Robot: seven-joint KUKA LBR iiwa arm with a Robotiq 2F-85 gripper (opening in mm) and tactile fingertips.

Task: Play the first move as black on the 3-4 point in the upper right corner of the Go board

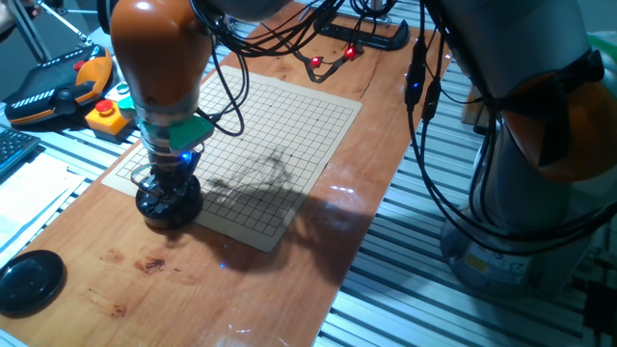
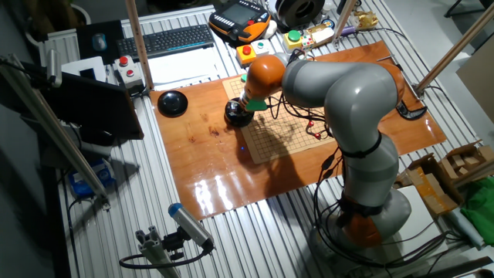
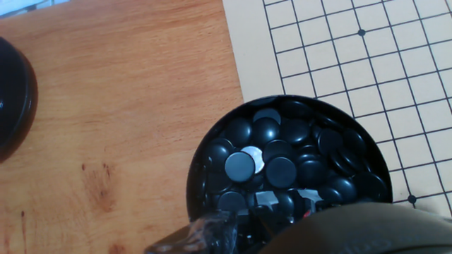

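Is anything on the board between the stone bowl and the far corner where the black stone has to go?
Nothing visible does. The gripper is down in the bowl of black stones, and the Go board shows only bare grid lines and the arm's shadow.

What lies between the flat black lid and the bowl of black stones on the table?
Only bare wood tabletop. In one fixed view, the lid sits apart from the bowl, with nothing but stained wood between them; the pincer hangs over the bowl.
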